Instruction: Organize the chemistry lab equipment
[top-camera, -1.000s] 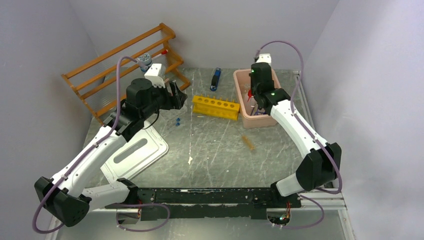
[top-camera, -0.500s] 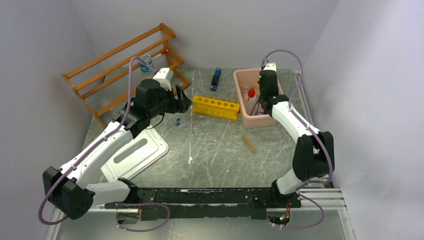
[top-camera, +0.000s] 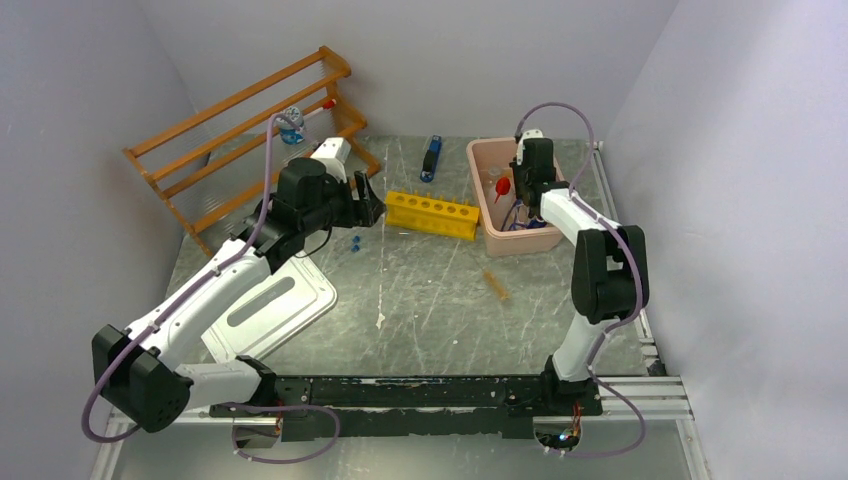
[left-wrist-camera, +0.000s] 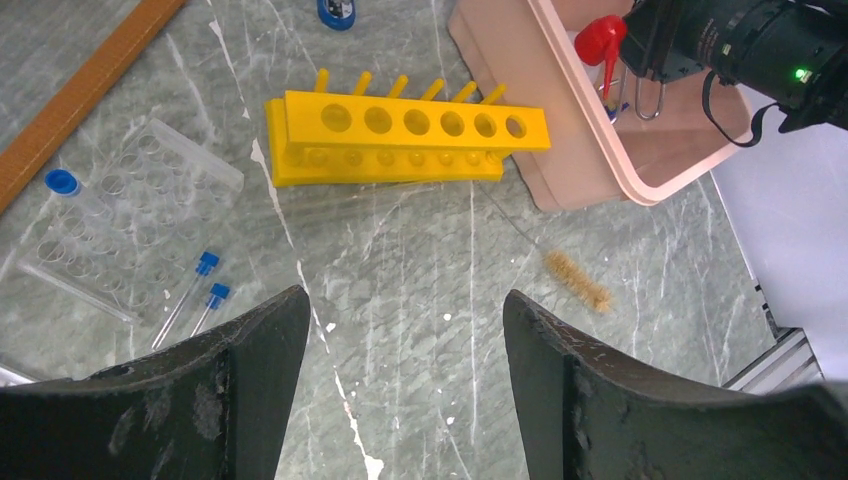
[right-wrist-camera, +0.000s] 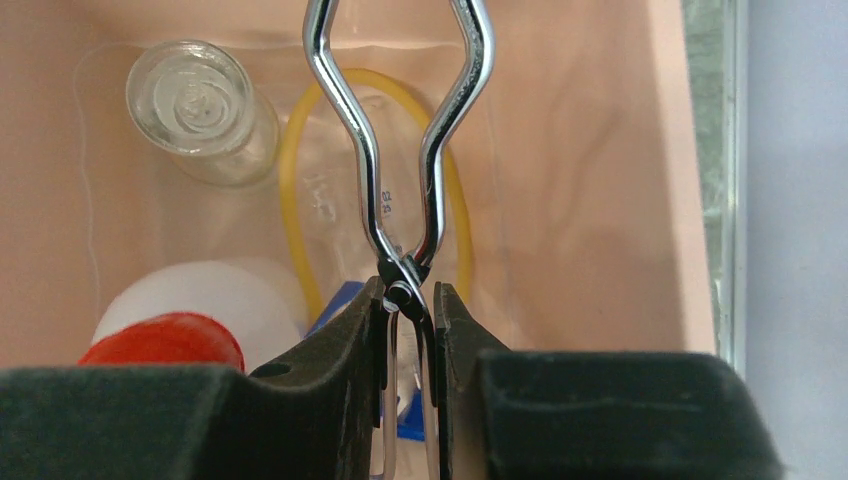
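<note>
My right gripper (right-wrist-camera: 408, 295) is shut on the metal tongs (right-wrist-camera: 373, 190) near their pivot and holds them inside the pink bin (top-camera: 490, 228). Under the tongs lie the yellowish tubing (right-wrist-camera: 287, 190), the red-capped squeeze bottle (right-wrist-camera: 160, 340), a clear glass bottle (right-wrist-camera: 200, 110) and a blue piece (right-wrist-camera: 340, 300), perhaps the goggles. My left gripper (left-wrist-camera: 405, 310) is open and empty above the table, left of the yellow tube rack (top-camera: 432, 213). Two blue-capped tubes (left-wrist-camera: 205, 265) lie on the table beside a clear well plate (left-wrist-camera: 130, 200), and a blue-capped vial (left-wrist-camera: 62, 182) lies at the plate's edge.
A tan brush (top-camera: 496, 285) lies on the table below the bin. A wooden shelf rack (top-camera: 240, 110) stands at the back left with a small bottle (top-camera: 291, 118) on it. A white tray (top-camera: 270, 305) lies under my left arm. A blue object (top-camera: 432, 157) lies at the back.
My right wrist has moved down into the bin. My left gripper has moved down a little.
</note>
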